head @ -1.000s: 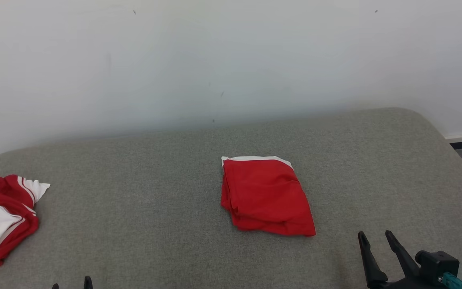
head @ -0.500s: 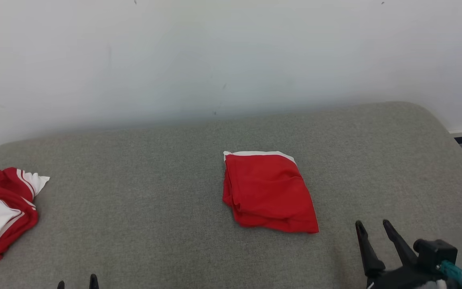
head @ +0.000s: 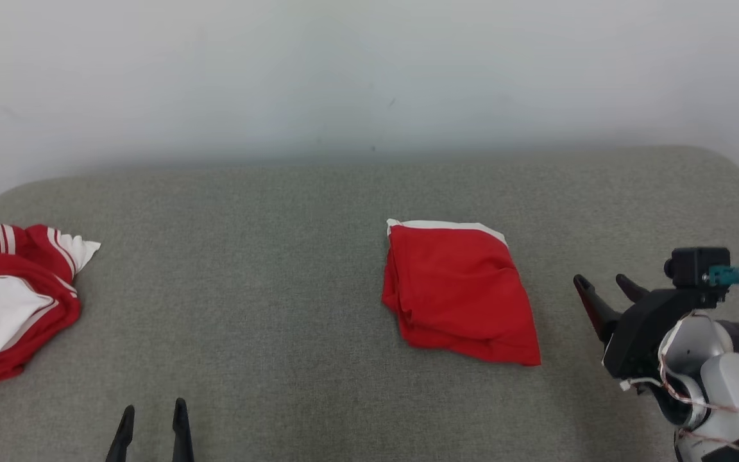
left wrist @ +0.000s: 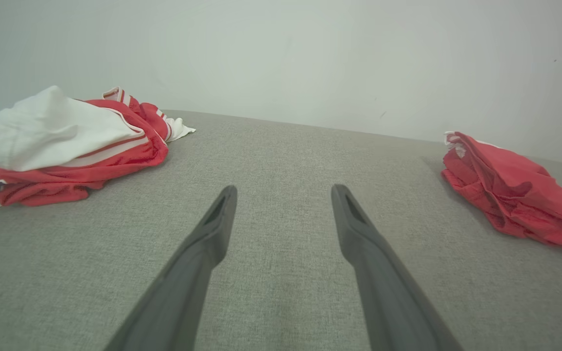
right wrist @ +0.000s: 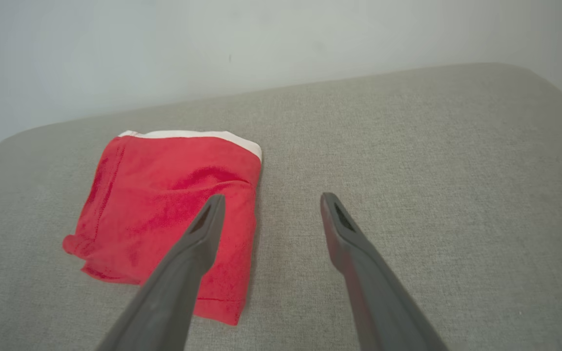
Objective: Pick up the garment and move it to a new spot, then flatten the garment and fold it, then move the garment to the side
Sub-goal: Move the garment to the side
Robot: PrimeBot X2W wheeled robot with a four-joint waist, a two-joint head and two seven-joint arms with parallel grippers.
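A red garment (head: 459, 289) with a white band along its far edge lies folded in a rough square on the grey upholstered surface (head: 267, 256), right of centre. My right gripper (head: 600, 280) hovers open just to its right, nothing between the fingers. In the right wrist view the garment (right wrist: 164, 204) lies under and left of the open right gripper (right wrist: 271, 196). My left gripper (head: 154, 407) is open near the front edge, far from it. The left wrist view has the left gripper (left wrist: 283, 187) open over bare fabric, the folded garment (left wrist: 510, 195) at right.
A crumpled red and white garment (head: 10, 308) is heaped at the surface's far left edge, also in the left wrist view (left wrist: 66, 141). A pale wall (head: 369, 77) runs behind. The surface rounds off at its right corner (head: 735, 173).
The camera has shifted. My right gripper has risen and moved forward alongside the folded garment's right edge, its arm now in view. The left gripper's fingers reach further into view. Both stay open.
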